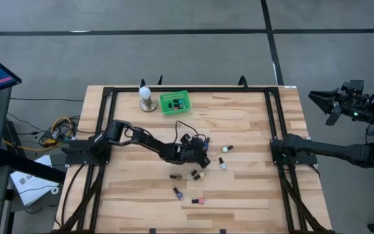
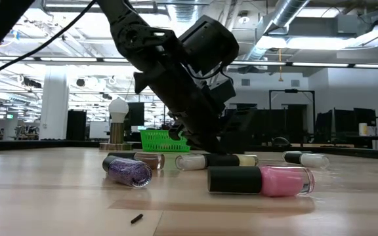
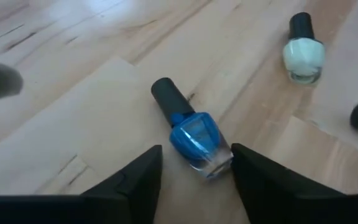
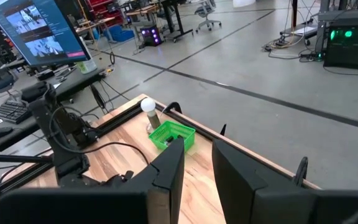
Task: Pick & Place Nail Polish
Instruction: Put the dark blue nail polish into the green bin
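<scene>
1. Left tool (image 3: 194, 180) is down low over the table (image 1: 252, 117), fingers about half open, with the blue nail polish bottle (image 3: 191, 134) lying on its side right between them and nothing gripped yet.

2. Risk here, as I read it: the bottle lies at a slant to the fingers, dark cap pointing away. If they close on the rounded glass end, it could squirt out or spin across the wood.

3. Second worry: neighbours. A pale green bottle (image 3: 303, 53) lies near, and other bottles lie close around the working spot. A sloppy approach could knock them rolling.

4. Pose: the left arm (image 1: 141, 138) stretches from its base at the table's left edge toward the middle, wrist pitched steeply down over the scattered bottles.

5. The green basket (image 1: 174, 102) sits well apart at the far edge, beside a white bulb-shaped thing (image 1: 147, 97). It looks like the drop-off, and that is a long carry.

6. Right tool (image 4: 197, 171) waits off the table's right side, raised, fingers apart and holding nothing.
</scene>
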`<state>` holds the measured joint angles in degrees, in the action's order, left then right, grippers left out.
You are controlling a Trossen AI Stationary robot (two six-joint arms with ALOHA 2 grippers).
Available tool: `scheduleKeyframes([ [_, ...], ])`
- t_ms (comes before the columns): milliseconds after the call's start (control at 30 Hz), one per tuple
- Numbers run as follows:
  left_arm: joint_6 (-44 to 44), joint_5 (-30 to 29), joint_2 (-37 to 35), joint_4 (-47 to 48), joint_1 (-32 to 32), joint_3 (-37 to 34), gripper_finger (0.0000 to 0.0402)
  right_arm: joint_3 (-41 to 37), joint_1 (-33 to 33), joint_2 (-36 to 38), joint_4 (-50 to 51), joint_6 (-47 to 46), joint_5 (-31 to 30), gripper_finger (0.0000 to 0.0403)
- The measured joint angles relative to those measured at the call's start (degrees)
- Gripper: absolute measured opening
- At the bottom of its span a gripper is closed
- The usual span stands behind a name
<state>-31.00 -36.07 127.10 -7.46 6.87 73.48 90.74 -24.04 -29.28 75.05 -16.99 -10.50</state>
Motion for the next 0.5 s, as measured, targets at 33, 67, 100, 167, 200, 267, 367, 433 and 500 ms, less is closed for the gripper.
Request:
scheduleKeyframes([
  [33, 0.02, 0.07, -0.02, 0.10, -0.15, 0.01, 0.0169, 0.00, -0.01, 0.00, 0.00, 0.13, 0.00, 0.0076],
  [67, 0.03, 0.06, -0.03, 0.17, -0.25, 0.01, 0.0158, 0.00, -0.01, 0.00, 0.00, 0.27, 0.00, 0.0076],
  [100, 0.04, 0.08, -0.03, 0.20, -0.38, 0.01, 0.0149, 0.00, -0.01, 0.00, 0.00, 0.29, 0.00, 0.0076],
  [167, 0.07, 0.36, -0.05, 0.39, -0.52, 0.01, 0.0130, 0.00, -0.01, 0.00, 0.00, 0.46, 0.00, 0.0076],
  [200, 0.07, 0.47, -0.08, 0.47, -0.61, 0.01, 0.0121, 0.00, 0.01, 0.00, 0.00, 0.46, 0.00, 0.0076],
  [267, 0.07, 0.51, -0.08, 0.78, -0.71, 0.01, 0.0103, 0.00, 0.00, 0.00, 0.00, 0.46, 0.00, 0.0076],
  [367, 0.07, 0.49, -0.08, 1.07, -0.71, 0.03, 0.0080, 0.00, -0.01, 0.00, 0.00, 0.49, 0.00, 0.0076],
  [433, 0.07, 0.52, -0.10, 1.15, -0.71, 0.02, 0.0070, 0.00, -0.01, 0.00, 0.00, 0.90, 0.00, 0.0076],
  [500, 0.07, 0.82, -0.10, 1.22, -0.71, 0.01, 0.0067, 0.00, -0.01, 0.00, 0.02, 1.11, 0.00, 0.0076],
])
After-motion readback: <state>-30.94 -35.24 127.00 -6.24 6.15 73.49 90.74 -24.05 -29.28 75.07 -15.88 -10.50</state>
